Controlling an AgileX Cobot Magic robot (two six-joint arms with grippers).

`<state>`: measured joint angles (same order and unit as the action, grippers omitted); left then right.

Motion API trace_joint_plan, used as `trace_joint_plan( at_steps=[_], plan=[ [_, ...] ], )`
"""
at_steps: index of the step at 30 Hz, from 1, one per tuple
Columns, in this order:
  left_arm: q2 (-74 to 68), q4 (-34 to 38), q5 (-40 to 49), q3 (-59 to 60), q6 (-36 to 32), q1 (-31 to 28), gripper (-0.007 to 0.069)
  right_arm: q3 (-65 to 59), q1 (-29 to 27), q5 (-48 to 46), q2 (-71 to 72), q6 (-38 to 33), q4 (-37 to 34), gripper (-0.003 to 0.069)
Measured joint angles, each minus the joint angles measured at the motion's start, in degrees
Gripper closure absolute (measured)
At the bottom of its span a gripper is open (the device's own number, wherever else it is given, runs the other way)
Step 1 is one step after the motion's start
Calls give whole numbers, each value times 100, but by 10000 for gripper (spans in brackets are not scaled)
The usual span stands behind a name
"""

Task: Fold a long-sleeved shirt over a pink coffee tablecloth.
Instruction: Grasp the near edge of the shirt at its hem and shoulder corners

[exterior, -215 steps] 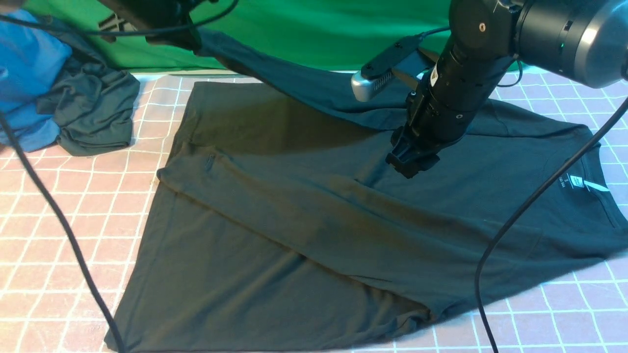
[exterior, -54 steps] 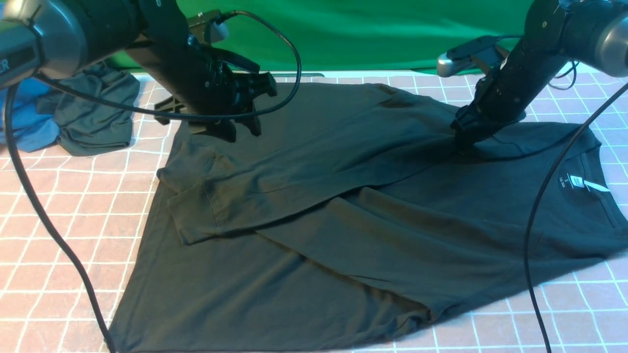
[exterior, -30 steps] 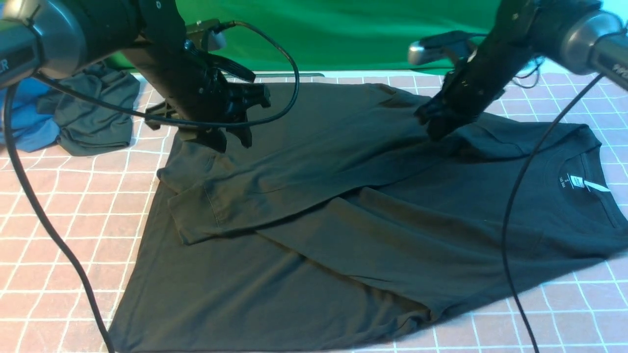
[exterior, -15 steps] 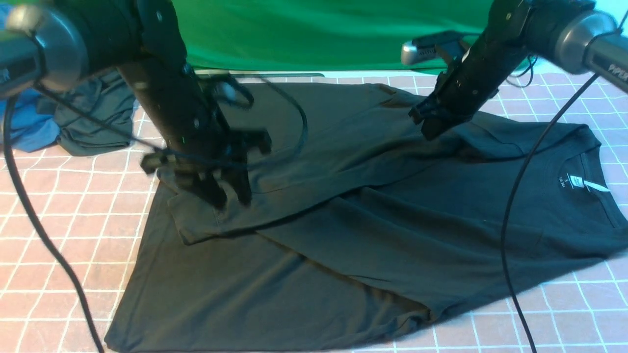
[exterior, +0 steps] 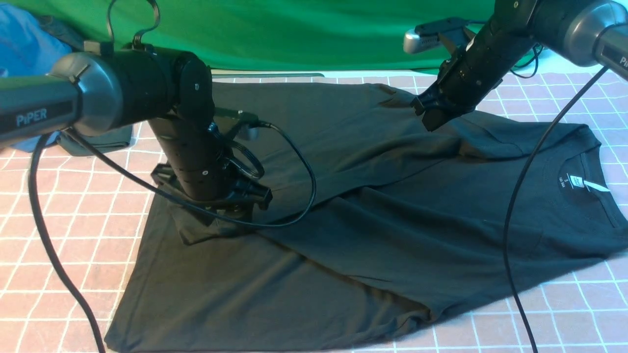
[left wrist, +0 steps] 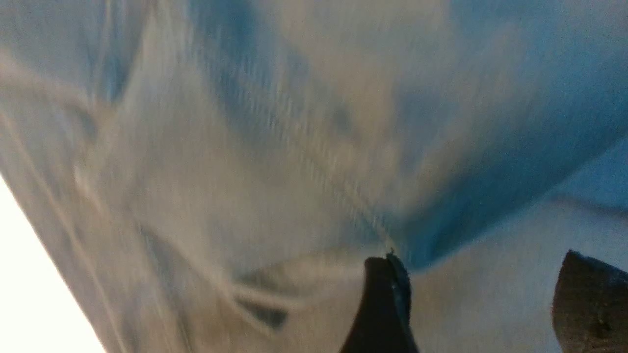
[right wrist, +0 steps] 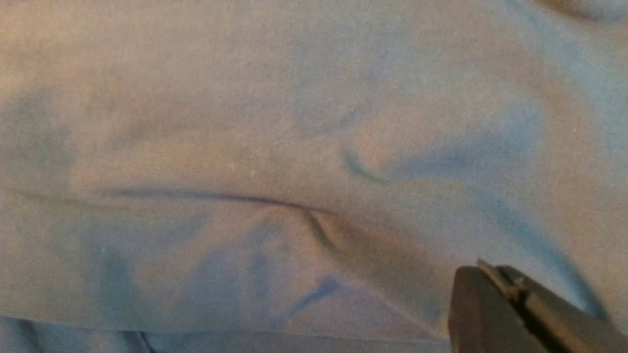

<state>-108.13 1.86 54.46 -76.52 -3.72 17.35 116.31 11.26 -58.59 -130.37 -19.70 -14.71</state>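
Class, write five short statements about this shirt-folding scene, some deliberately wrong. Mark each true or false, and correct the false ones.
1. The large black long-sleeved shirt lies spread on the pinkish-tan white-gridded tablecloth. True.
2. The right gripper has its jaws wide apart. False: they are shut.
3. The left gripper is down at the cuff end of a folded-in sleeve. True.
4. The shirt's white neck label lies on the robot's left. False: it lies on the right.
5. A plain red cloth hangs behind the table. False: the plain cloth there is green.
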Motion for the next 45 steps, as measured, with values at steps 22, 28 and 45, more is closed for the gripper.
trace_joint_plan(
  at_steps=[22, 28, 45],
  plan=[
    [-427, -584, -275, 35, -364, 38, 380, 0, 0, 26, 0, 0, -9, 620],
    [-407, -626, -142, 35, -282, 38, 581, 0, 0, 26, 0, 0, -11, 620],
    [14, -762, 412, 35, -282, 32, 579, 0, 0, -189, 0, -7, -10, 613]
  ],
)
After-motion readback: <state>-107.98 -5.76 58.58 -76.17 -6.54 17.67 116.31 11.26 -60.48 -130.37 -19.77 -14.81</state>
